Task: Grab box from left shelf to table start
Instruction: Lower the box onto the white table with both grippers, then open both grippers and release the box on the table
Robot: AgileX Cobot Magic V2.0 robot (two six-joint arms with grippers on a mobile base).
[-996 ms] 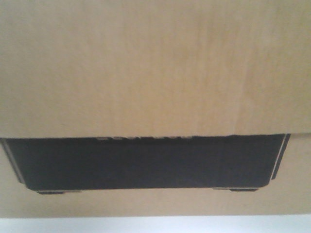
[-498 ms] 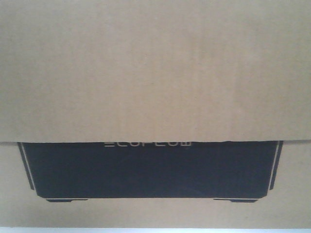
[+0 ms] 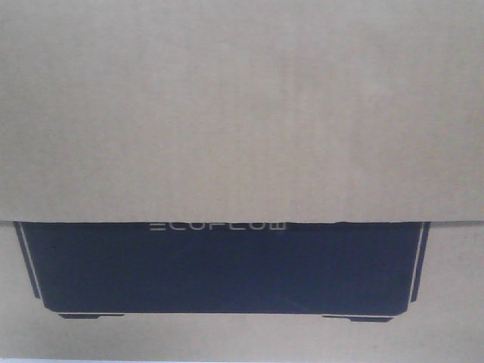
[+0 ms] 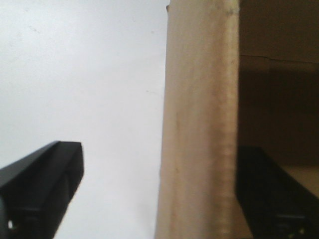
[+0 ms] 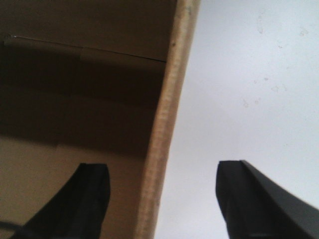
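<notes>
The box (image 3: 242, 113), a brown corrugated carton, fills the front view, with its black panel lettered "ECOFLOW" (image 3: 219, 265) low in the frame. My left gripper (image 4: 159, 152) is open and straddles the box's side wall (image 4: 199, 124): one finger (image 4: 45, 184) is outside over the white table (image 4: 75, 74), the other (image 4: 269, 194) is inside the box. My right gripper (image 5: 163, 168) is open and straddles the opposite wall (image 5: 167, 114): one finger (image 5: 84, 199) is inside, the other (image 5: 249, 199) is outside over the table (image 5: 249, 74). Neither finger pair touches the wall. The left shelf is out of view.
The box's dark interior shows in both wrist views, with an inner flap seam (image 5: 84, 50) in the right wrist view. White table surface lies on the outer side of each wall.
In the front view the box has sunk lower: the black panel moved down and left, its lettering came into sight, and the white strip under the box shrank to almost nothing.
</notes>
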